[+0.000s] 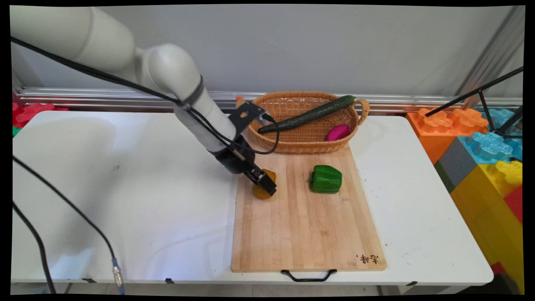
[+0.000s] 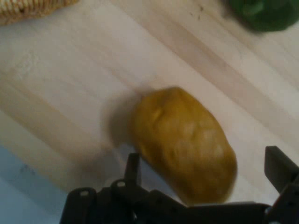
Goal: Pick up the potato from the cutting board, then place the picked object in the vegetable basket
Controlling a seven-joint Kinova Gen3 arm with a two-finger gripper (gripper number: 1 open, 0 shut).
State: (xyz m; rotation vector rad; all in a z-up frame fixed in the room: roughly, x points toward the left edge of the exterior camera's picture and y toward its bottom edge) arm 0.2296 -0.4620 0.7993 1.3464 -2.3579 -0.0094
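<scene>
A potato (image 2: pixel 184 142), yellow-brown and oval, lies on the cutting board (image 1: pixel 305 225) near the board's left edge, in its far half. It is seen between the two fingers of the gripper (image 1: pixel 264 182), which are spread wide on either side of it; in the hand view one finger (image 2: pixel 132 169) stands just beside the potato's near end and the other is well off to the side, so no contact is shown. The potato is judged to be firm and fairly light, probably a plastic model, with a smooth rounded skin that could slip or roll under a pinch. It would best be taken across its narrow middle, where the sides are nearly parallel, not at the tapered ends.

Toward the board's right side, a green pepper (image 1: pixel 326 179) rests well apart from the potato, with bare wood between them. At the board's far edge a wicker basket (image 1: pixel 292 144) stands touching or overlapping the wood; a cucumber (image 1: pixel 309 113) is laid slantwise across its rim and a pink, egg-shaped thing (image 1: pixel 337 132) sits inside. The basket wall is judged the nearest obstacle, beyond the potato. The near half of the board lies open, and the white table (image 1: pixel 125 188) left of the board gives broad room for the arm. Coloured foam blocks (image 1: pixel 480 150) are stacked past the table's right end
</scene>
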